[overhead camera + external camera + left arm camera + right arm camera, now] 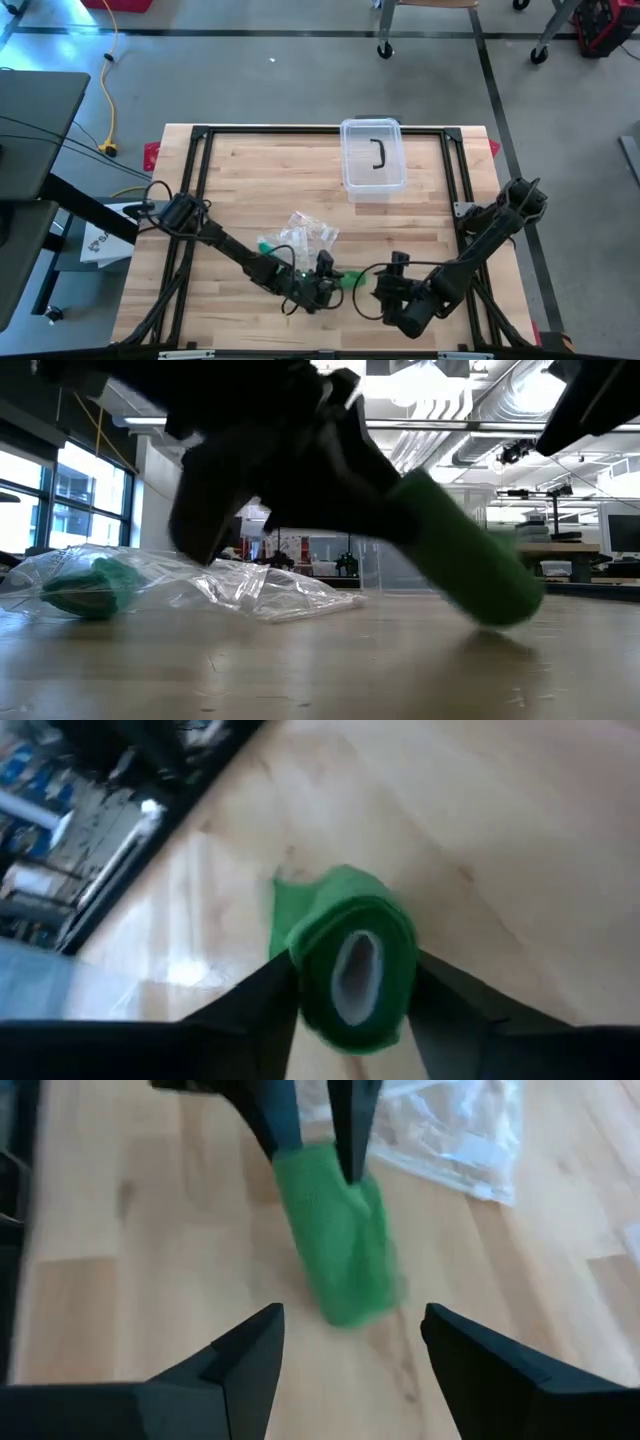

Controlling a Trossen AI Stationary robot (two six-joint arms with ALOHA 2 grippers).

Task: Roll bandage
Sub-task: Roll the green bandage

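Note:
A green bandage roll (350,280) sits near the table's front edge with my left gripper (325,287) part open around it. In the left wrist view the roll (350,955) shows its hollow pale core. My right gripper (350,1350) stands open just to the right of the roll (340,1240), which lies beyond its fingertips, and touches nothing. In the high view my right gripper (385,295) is a short way from the roll. My left gripper has the roll's near end (400,975) between its two fingers, one on each curved side. The fingers (265,1005) come slanting down from the table's left and lie along the roll. The roll (470,560) sticks out past them, tilted down, its free end just above the wood.
Crumpled clear plastic bags (305,235) lie behind the grippers, one with a second green roll (90,585) inside. A clear lidded box (374,155) with a black handle stands at the table's far edge. Bare wood lies to the far left and right.

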